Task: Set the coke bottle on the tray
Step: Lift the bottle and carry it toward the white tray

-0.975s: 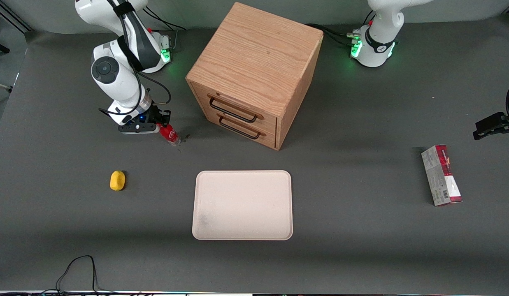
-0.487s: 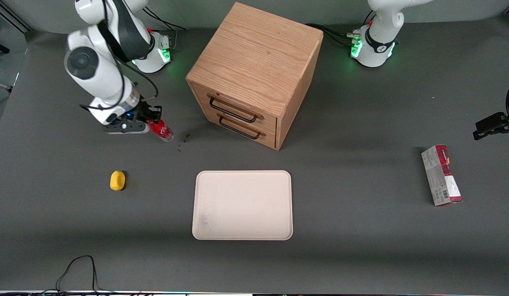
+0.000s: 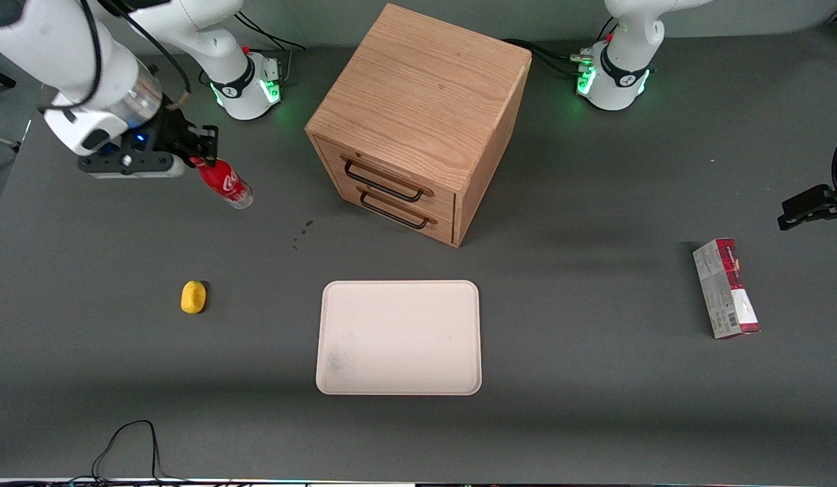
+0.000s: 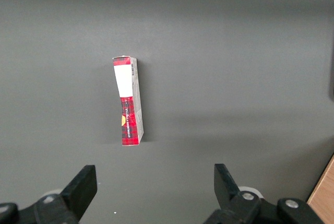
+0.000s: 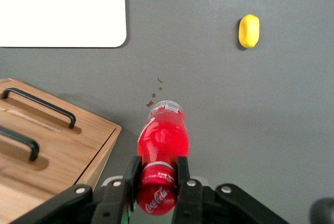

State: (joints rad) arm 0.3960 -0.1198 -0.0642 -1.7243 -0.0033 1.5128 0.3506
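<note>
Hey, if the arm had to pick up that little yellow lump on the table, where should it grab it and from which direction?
Probably from straight above, fingers closing across the narrow middle of the yellow lump. It lies low on the table with open space all around. For now the gripper is shut on the coke bottle, held in the air.

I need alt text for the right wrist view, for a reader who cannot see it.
The end effector is shut on the coke bottle, held above the dark table with its clear base pointing away from the camera. A corner of the pale tray, a yellow lump and the wooden cabinet with two black handles are also visible.
</note>
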